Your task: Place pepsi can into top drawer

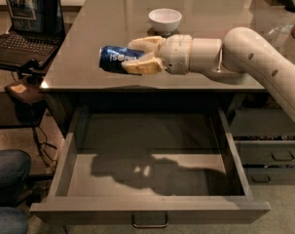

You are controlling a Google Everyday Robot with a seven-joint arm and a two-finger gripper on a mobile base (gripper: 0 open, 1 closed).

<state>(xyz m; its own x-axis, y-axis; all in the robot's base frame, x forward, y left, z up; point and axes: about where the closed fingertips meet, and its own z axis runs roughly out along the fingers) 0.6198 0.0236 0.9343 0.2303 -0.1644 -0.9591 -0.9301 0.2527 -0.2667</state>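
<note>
A white bowl [164,19] stands top centre on the grey counter [88,33]. The gripper [132,56] hangs over its front edge, clasping the pepsi can [113,58].

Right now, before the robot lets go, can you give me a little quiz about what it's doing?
1. The cream two-finger gripper is up in the air, higher than the drawer. What is it shut on?
2. True or false: the wide grey top drawer is pulled open.
3. What stands on the shiny grey counter behind the gripper? A) a round white bowl B) a red cup C) a green bottle

Key: 1. The small dark blue metal soda can, lying sideways. 2. True. 3. A.
</note>
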